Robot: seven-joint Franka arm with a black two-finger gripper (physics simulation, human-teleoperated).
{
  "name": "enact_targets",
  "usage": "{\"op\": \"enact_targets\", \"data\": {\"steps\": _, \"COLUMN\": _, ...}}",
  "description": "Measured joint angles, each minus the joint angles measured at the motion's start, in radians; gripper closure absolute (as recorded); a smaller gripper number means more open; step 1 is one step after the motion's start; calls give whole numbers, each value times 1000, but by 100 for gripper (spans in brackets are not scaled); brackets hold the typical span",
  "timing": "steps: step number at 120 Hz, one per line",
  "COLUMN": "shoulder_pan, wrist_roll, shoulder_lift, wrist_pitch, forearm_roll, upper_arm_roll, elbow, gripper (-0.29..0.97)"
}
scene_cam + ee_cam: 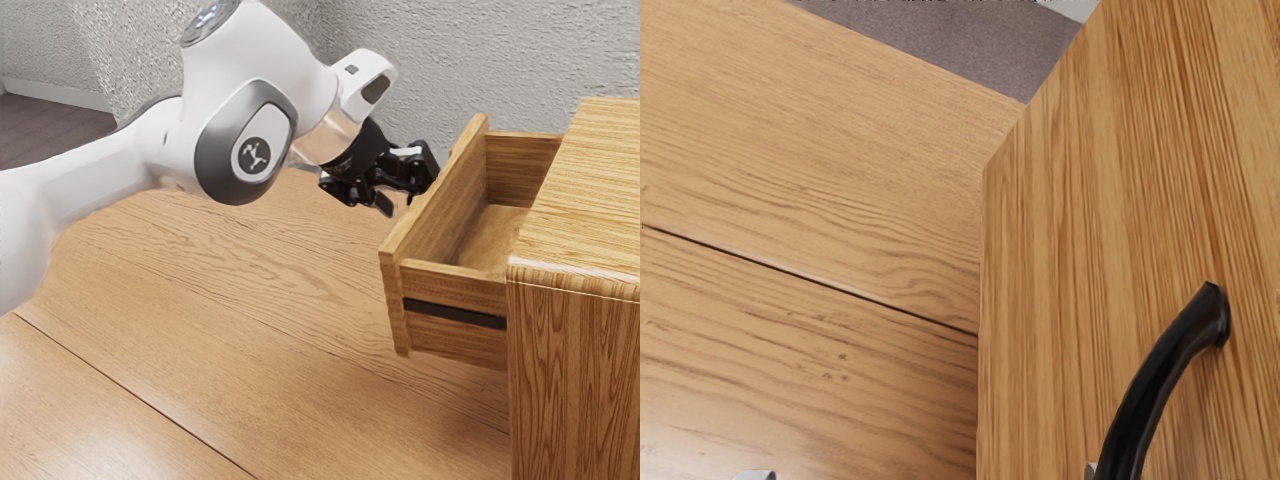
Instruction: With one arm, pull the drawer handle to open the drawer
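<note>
your black two-finger tool (422, 168) hangs at upper centre, just beside the light oak drawer (450, 215), which stands pulled out of the oak cabinet (580, 300) at the right. you cannot tell whether the tool is wide or narrow. the curved black drawer handle (1160, 385) is close by it.

Bare tabletop (250, 330) beside protruding drawer (455, 290)

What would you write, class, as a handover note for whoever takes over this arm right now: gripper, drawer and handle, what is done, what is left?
Gripper: close to the front panel of the drawer; grip state unreadable.
Things: the drawer stands well out of the cabinet, its inside showing. The black handle sits on the front panel, right by the hand in the wrist view.
Done: the drawer is open by a good part of its length.
Left: probably only a further pull if full extension is wanted, then backing the arm off over the table.
</note>
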Motion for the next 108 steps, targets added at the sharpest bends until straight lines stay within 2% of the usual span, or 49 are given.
{"op": "enact_targets", "data": {"steps": 73, "shoulder_pan": 70, "wrist_roll": -77, "shoulder_lift": -84, "wrist_pitch": 20, "forearm_roll": 53, "upper_arm_roll": 3, "elbow": -107, "gripper": 24}}
{"op": "enact_targets", "data": {"steps": 85, "shoulder_pan": 121, "wrist_roll": -93, "shoulder_lift": -100, "wrist_pitch": 21, "forearm_roll": 57, "upper_arm_roll": -31, "elbow": -124, "gripper": 24}}
{"op": "enact_targets", "data": {"steps": 90, "shoulder_pan": 83, "wrist_roll": -99, "shoulder_lift": -106, "wrist_pitch": 21, "forearm_roll": 60, "upper_arm_roll": 14, "elbow": -129, "gripper": 24}}
{"op": "enact_targets", "data": {"steps": 108, "shoulder_pan": 109, "wrist_roll": -120, "shoulder_lift": -128, "wrist_pitch": 22, "forearm_roll": 64, "upper_arm_roll": 15, "elbow": -155, "gripper": 25}}
